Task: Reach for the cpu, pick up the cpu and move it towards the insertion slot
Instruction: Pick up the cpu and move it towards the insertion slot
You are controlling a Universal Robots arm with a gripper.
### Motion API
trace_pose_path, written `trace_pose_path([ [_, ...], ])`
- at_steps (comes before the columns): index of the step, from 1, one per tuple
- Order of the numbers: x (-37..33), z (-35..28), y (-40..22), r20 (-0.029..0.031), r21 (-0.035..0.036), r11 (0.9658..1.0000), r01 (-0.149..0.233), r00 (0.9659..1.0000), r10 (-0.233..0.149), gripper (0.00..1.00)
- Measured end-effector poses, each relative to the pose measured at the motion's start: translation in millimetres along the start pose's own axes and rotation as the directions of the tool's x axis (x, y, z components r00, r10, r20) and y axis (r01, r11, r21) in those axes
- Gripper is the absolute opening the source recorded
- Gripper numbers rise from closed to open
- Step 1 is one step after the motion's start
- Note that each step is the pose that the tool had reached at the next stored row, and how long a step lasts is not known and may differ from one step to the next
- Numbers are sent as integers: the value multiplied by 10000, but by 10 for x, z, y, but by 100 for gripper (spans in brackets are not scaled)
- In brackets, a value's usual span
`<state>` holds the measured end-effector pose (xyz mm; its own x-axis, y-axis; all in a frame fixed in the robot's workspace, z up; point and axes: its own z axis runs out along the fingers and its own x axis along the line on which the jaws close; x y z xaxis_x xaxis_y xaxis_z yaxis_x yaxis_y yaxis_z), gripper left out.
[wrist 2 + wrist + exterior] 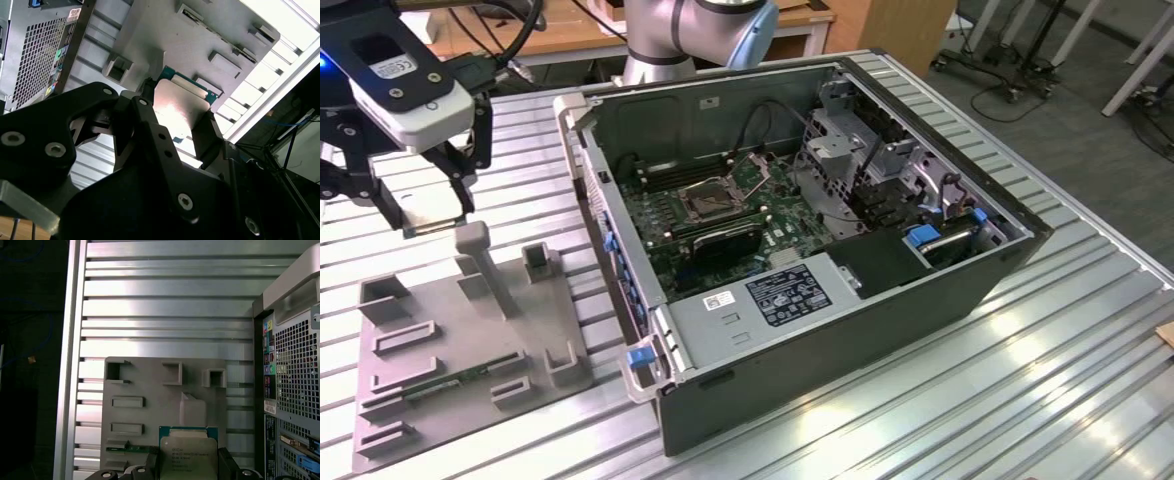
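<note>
Gripper [424, 205] pinches chip [188, 454] by opposite edges above the grey tray [454, 335], well apart from the socket [711, 197] in the open computer case [854, 335].

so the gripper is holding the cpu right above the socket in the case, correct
Not quite. The gripper does hold the cpu, but above the grey tray outside the case, not above the socket. The exterior view shows it at that view's left, well apart from the socket.
</note>
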<state>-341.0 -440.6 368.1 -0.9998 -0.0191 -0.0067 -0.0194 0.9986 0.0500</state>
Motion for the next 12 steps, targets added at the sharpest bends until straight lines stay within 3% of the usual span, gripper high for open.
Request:
trace_pose_path([
  [12,-62,0,-1,0,0,10000,0,10000,0,54],
])
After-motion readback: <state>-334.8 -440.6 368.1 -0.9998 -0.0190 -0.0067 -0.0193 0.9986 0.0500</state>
